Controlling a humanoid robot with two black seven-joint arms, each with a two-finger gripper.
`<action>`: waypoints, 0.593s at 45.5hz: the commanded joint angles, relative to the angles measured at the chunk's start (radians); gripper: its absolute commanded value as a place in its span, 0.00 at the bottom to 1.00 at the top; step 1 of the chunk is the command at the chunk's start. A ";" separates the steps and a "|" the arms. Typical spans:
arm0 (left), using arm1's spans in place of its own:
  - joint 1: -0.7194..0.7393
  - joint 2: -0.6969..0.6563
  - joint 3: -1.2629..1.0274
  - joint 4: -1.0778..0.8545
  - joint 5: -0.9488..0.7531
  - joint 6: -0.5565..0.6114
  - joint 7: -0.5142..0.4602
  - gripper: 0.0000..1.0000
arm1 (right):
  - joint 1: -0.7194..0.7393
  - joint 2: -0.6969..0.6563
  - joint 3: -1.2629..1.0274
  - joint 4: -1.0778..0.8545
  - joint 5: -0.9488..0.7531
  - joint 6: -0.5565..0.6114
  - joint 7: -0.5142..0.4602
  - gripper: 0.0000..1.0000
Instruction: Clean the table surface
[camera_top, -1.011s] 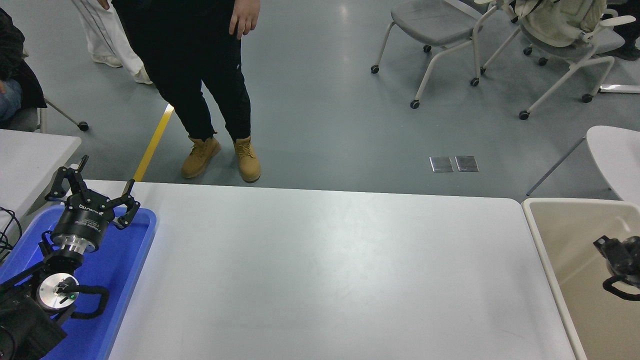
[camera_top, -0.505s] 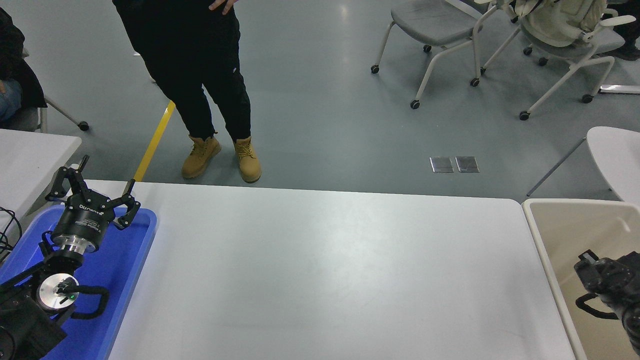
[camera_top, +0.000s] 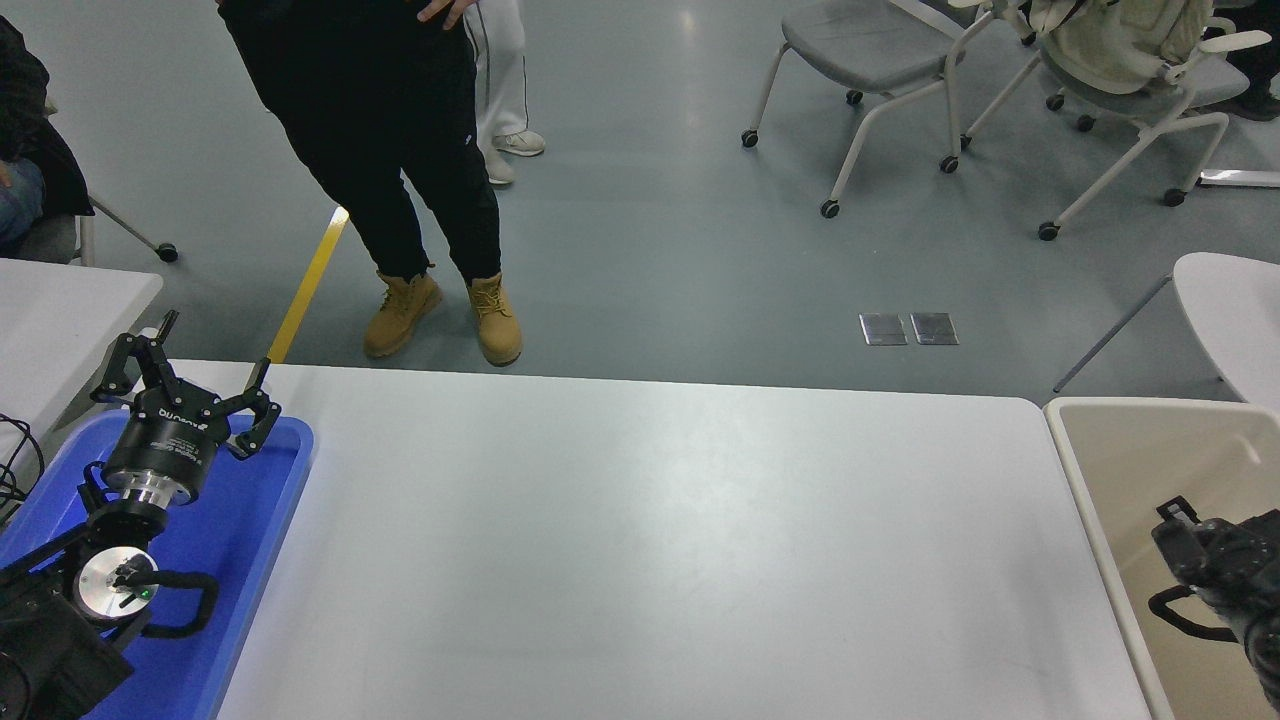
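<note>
Both jaws off table surface (camera_top: 650, 540) | left gripper (camera_top: 185, 375) spread

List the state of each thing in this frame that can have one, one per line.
table surface: bare, nothing lying on it.
blue tray: at the table's left end, nothing visible inside, left arm above it.
beige bin: at the table's right end, no contents visible.
left gripper: open, parked over the blue tray.
right gripper: over the beige bin, open or shut unclear.
</note>
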 joint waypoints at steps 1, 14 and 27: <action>-0.001 0.000 0.000 0.000 0.000 0.000 0.000 1.00 | 0.012 -0.015 0.023 0.002 0.005 -0.002 0.000 1.00; 0.000 0.000 0.000 0.000 0.000 0.000 0.000 1.00 | 0.062 -0.096 0.146 0.043 0.009 0.009 0.046 1.00; 0.000 0.000 0.000 0.000 0.000 0.002 0.000 1.00 | 0.113 -0.375 0.238 0.417 0.055 0.012 0.221 1.00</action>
